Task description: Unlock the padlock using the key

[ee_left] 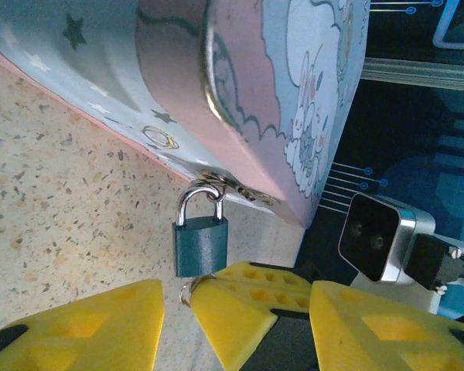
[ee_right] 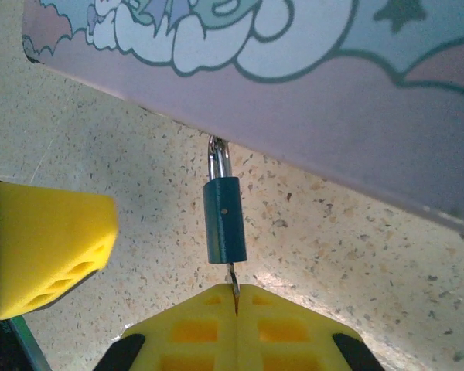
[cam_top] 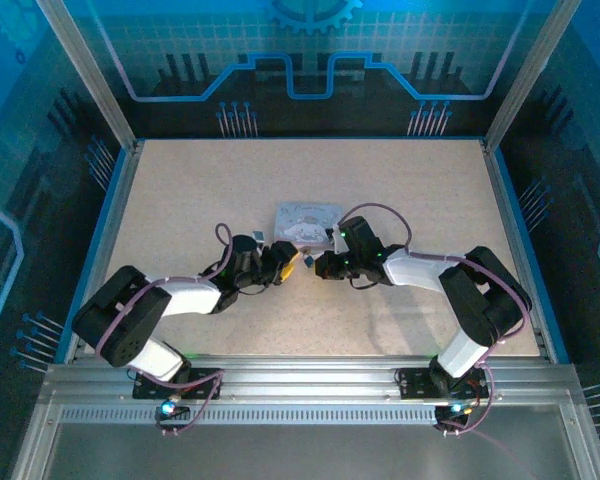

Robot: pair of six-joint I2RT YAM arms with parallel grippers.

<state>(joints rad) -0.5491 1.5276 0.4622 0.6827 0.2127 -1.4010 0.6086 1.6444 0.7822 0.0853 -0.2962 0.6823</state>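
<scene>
the padlock, small and dark teal, sits right at the near edge of the tin box, its thin silver shackle hooked into the fitting on the box's side and its body pointing away from the box over the speckled table. from its bottom end a thin sliver of metal, the key, runs straight down into the seam of two yellow fingers pressed tight together. that is the right gripper, clenched on the key, fingertips just short of the lock's base. how deep the key sits in the lock, cannot tell from here.

over to the left wrist view: same padlock, seen broadside, shackle arched up against the box's lower edge. the right gripper's joined yellow fingers come in just below it, and a small wire ring peeks out beside their tip. the left gripper stands released, its fingers spread wide either side of the right gripper's tips, nothing between them in a grip and no contact with the lock. the right arm's silver wrist camera looks back from close by.

from above, both arms reach inward to meet just below the box, near the middle of the table, the two grippers nose to nose, the pastel cartoon-printed box lying flat just beyond them.
</scene>
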